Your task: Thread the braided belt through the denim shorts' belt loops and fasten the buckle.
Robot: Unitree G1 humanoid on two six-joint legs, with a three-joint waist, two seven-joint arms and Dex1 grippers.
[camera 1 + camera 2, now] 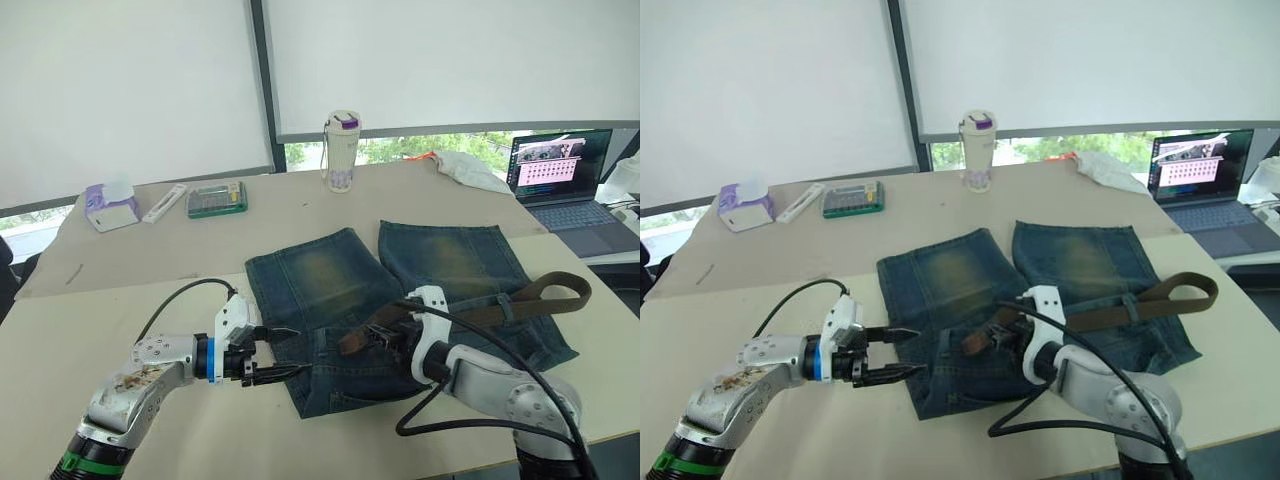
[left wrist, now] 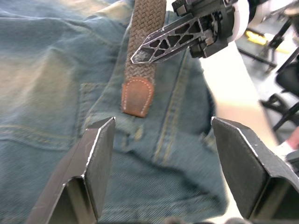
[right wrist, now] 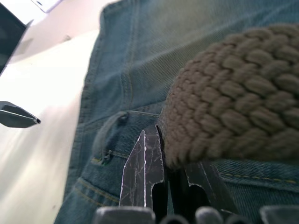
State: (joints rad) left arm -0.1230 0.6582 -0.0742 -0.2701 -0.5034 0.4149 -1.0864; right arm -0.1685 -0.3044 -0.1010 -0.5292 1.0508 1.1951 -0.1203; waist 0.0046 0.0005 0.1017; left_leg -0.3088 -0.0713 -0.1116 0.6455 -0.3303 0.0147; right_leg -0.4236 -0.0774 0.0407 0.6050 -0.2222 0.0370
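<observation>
- A beige surface (image 1: 180, 255) is set before blinds-covered windows; a laptop (image 1: 565, 180) is seen far right.
- Dark blue denim shorts (image 1: 400, 300) are laid flat at its centre.
- A dark-brown braided belt (image 1: 500, 305) is draped across them, looping to the right.
- The belt is clenched near its leather-tipped end by the right gripper (image 1: 385, 335).
- The left gripper (image 1: 275, 355) is held released at the shorts' left edge.
</observation>
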